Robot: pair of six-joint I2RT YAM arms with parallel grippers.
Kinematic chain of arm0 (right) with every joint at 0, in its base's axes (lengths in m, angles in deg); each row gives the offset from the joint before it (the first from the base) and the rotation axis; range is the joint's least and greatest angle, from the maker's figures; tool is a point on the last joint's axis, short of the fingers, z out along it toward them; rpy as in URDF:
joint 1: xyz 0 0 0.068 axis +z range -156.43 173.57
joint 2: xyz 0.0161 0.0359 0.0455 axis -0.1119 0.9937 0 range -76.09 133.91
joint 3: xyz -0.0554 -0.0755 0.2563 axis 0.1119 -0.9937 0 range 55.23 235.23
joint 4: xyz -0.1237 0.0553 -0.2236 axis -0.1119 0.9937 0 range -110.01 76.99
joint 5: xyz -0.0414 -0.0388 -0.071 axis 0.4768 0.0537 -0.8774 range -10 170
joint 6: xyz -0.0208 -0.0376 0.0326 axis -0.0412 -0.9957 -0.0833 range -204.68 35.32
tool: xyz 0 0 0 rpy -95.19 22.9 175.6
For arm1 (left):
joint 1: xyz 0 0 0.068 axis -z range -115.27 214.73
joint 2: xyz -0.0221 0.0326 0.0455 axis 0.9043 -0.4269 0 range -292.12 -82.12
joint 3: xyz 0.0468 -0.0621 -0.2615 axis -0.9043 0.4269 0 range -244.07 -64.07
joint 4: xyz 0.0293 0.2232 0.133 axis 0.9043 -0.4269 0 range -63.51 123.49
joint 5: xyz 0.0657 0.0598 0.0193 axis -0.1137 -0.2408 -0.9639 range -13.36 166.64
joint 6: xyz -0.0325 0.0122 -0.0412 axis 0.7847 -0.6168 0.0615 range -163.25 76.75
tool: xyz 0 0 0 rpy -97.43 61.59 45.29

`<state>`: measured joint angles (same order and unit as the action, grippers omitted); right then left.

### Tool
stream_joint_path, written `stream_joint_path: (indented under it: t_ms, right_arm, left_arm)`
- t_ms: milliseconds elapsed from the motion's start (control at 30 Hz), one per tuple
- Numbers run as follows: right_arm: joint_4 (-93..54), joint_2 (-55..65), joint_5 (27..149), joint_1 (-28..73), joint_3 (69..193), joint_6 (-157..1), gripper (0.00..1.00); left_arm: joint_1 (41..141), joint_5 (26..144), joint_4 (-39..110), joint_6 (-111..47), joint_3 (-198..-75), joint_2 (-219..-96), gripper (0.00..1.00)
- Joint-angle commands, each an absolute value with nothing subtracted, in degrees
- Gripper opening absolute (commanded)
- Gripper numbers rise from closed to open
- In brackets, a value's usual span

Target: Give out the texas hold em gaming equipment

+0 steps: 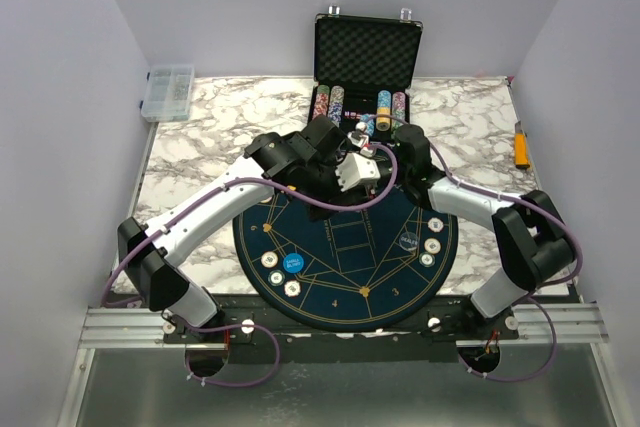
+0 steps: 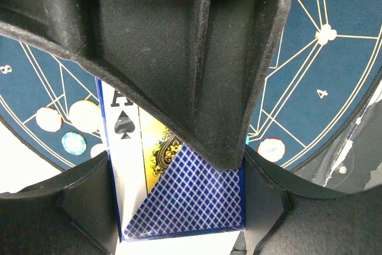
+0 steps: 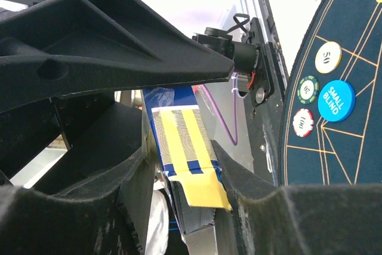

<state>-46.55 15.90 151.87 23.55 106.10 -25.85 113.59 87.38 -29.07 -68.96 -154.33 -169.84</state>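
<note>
My left gripper (image 2: pixel 190 178) stands about half open, clamped on the card box (image 2: pixel 194 210), steadying it above the far rim of the round mat (image 1: pixel 330 247). My right gripper (image 3: pixel 190 162) flanks its yellow-taped end, probably to open it; whether it grips, I cannot tell.

My left arm (image 1: pixel 215 207) and right arm (image 1: pixel 470 202) both reach forward and bend inward, wrists close together. The left gripper (image 2: pixel 185 189) is clamped on the card pack (image 2: pixel 185 213). The right gripper (image 3: pixel 185 129) has a finger on each side of the pack; I can't tell whether it pinches.
</note>
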Motion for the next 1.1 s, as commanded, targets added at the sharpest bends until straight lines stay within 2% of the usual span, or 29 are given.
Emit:
stream_joint_path:
  t_ms: [0,100,200,300,333,400,433,467,500,533,700,900,1067]
  right_arm:
    - [-53.2,16.93,153.01,23.7,104.13,-21.51,0.42]
    - [-55.7,16.9,153.14,23.68,103.17,-19.5,0.45]
    - [-57.14,16.94,152.98,23.7,102.73,-18.82,0.34]
    - [-59.25,17.27,152.87,23.69,102.7,-16.93,0.4]
    - [-59.77,17.41,152.85,23.63,102.64,-16.48,0.37]
    - [-62.22,17.76,153.51,23.64,102.49,-15.13,0.16]
    - [-63.25,17.84,153.47,23.63,102.18,-14.32,0.11]
    - [-64.28,17.93,153.47,23.46,101.87,-13.56,0.08]
    - [-65.15,17.84,153.32,23.37,101.65,-13.05,0.07]
    - [-65.57,17.67,153.14,23.2,101.42,-12.65,0.07]
    - [-67.4,16.98,152.26,22.58,100.74,-11.64,0.04]
    - [-75.86,16.9,150.96,22.12,100.13,-7.14,0.04]
    - [-83.94,18.17,149.72,22.04,99.84,-1.92,0.06]
  left_arm:
    - [114.3,87.61,-29.44,-66.85,-156.56,-169.46,0.59]
    - [114.3,88.22,-29.38,-66.79,-156.72,-169.13,0.62]
    - [114.32,88.29,-29.54,-66.83,-157.14,-169.38,0.63]
    - [114.3,88.48,-29.55,-66.87,-157.11,-169.44,0.67]
    - [114.3,88.7,-29.53,-66.88,-156.98,-169.43,0.68]
    - [114.3,88.9,-29.53,-67.15,-156.73,-169.34,0.66]
    - [114.34,88.69,-29.53,-66.94,-156.76,-169.28,0.68]
    - [114.2,88.66,-29.52,-66.61,-156.84,-169.0,0.71]
    - [113.63,89.63,-29.35,-66.3,-156.75,-167.98,0.88]
    - [112.4,91.6,-28.73,-65.41,-156.3,-166.69,0.98]
    - [101.8,106.45,-23.96,-54.58,-153.18,-158.7,0.98]
    - [85.55,124.74,-15.24,-34.0,-140.31,-151.76,0.98]
    - [80.9,138.31,-5.73,-19.94,-129.78,-151.21,0.91]
